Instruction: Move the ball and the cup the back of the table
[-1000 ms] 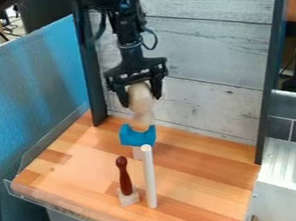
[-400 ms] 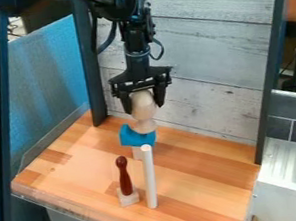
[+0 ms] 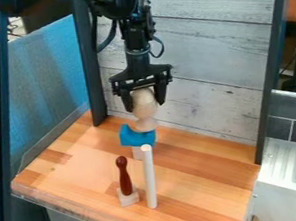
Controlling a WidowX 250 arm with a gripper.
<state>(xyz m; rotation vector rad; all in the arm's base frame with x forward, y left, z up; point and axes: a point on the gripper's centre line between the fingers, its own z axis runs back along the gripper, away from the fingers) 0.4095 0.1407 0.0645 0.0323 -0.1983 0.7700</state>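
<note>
At the back of the wooden table, left of centre, the black gripper hangs shut on a pale wooden piece shaped like a ball above a flared, cup-like lower part. The lower part sits at the dip of a blue curved block; whether it rests on the block or stands just behind it, I cannot tell.
Under the blue block is a pale block. In front stand a dark red pin on a pale base and an upright white rod. A plank wall rises behind the table; a clear rim edges its front left.
Over the last second the gripper, with the wooden piece, has shifted slightly right and down, the piece's lower part staying at the blue block. The other objects have kept their places.
</note>
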